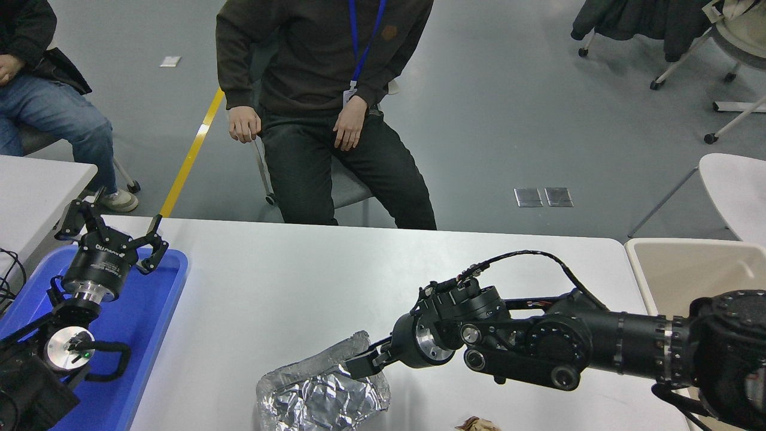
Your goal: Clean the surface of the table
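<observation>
At the far left, the left gripper (114,230) is seen parked above a flat blue tray (152,311) that lies on the left end of the table; its jaws are spread wide open and nothing is held between them. Part of a smaller white table (36,191) is visible beyond the tray. The table surface (287,275) — a wide, matte white-grey top with rounded corners — fills the lower half of the view from the tray to the right edge.

Near the front edge, about midway across, a crumpled aluminium foil container (323,392) is found resting on the table. The right gripper (359,363) is angled down to the foil's upper right rim, where its tips meet the rim; whether the jaws are closed on the foil or merely touching it cannot be told. A small brown scrap (476,425) lies at the bottom edge, just right of the foil.

Behind the table a seated person (323,90) is seen — hands resting on the thighs — and another person (42,90) sits at the upper left. A beige bin (688,269) is set beside the table's right end.
</observation>
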You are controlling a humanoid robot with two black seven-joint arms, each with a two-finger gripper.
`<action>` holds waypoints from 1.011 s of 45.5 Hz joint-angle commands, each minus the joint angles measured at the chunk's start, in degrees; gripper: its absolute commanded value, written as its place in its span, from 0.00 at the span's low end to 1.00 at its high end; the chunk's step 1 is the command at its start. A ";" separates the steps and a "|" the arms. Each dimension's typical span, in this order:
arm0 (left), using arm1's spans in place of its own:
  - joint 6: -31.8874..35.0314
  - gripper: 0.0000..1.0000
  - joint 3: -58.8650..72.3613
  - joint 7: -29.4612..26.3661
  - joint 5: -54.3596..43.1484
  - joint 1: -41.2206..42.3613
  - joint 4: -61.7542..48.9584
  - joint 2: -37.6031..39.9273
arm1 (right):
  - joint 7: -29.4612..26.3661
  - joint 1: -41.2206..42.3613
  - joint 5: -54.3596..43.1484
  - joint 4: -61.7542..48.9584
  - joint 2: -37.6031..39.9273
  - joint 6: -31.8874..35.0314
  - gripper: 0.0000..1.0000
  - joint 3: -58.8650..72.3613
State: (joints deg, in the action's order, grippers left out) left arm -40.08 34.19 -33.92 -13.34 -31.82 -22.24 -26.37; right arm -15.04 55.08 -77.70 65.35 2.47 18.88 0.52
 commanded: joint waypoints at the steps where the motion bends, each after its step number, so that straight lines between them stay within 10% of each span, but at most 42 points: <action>1: 0.00 1.00 0.00 0.00 -0.02 0.00 0.00 0.00 | -0.87 -3.67 -0.35 -4.08 -2.03 -0.25 0.99 0.10; 28: 0.00 1.00 0.00 0.00 -0.02 0.00 0.00 0.00 | -0.60 -5.34 -0.35 -5.84 -2.47 -1.04 0.92 0.01; 46: 0.00 1.00 0.00 0.00 -0.02 0.00 0.00 0.00 | -0.34 -5.60 -0.35 -6.99 -2.47 -0.87 0.25 0.01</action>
State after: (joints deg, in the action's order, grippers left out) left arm -40.08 34.19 -33.96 -13.36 -31.82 -22.24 -26.37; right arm -15.68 49.68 -78.05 58.62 0.02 17.86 0.58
